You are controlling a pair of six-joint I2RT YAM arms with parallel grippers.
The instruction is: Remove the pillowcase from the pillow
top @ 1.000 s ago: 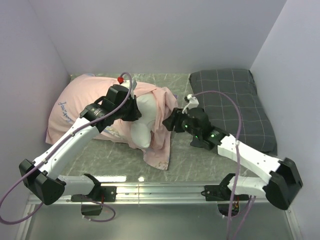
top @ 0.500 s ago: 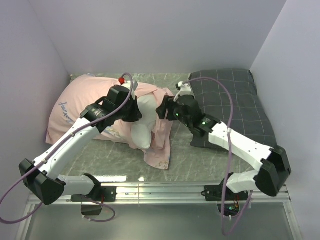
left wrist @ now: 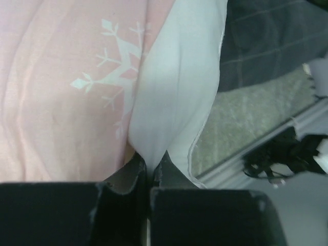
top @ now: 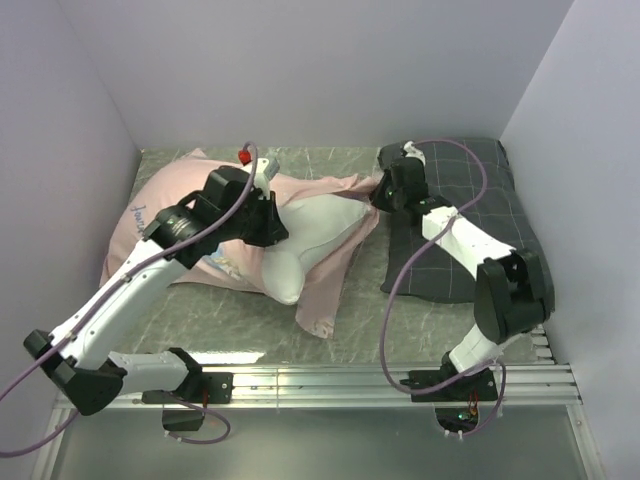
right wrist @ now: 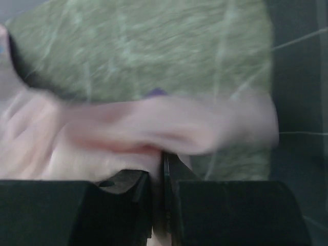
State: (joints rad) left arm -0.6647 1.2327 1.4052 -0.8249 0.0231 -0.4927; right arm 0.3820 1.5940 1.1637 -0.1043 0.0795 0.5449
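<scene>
– Pincers first: how do they stand?
– The left pincer [left wrist: 149, 163] is pressed together on a fold of the plump white rectangular pillow [top: 312, 232]. The right pincer [right wrist: 163, 165] is clamped on the edge of the thin pale pink fabric pillowcase [top: 175, 180], though that view is blurred.
– And how does the pillowcase look?
– Wrinkled, with a white snowflake print. It is bunched over the pillow's left part by the far left corner of the green marbled tabletop [top: 430, 320]. One flap is pulled taut rightward to the dark grey checked pillow [top: 515, 215] in the far right corner. The pillow's white end lies bare mid-tabletop.
</scene>
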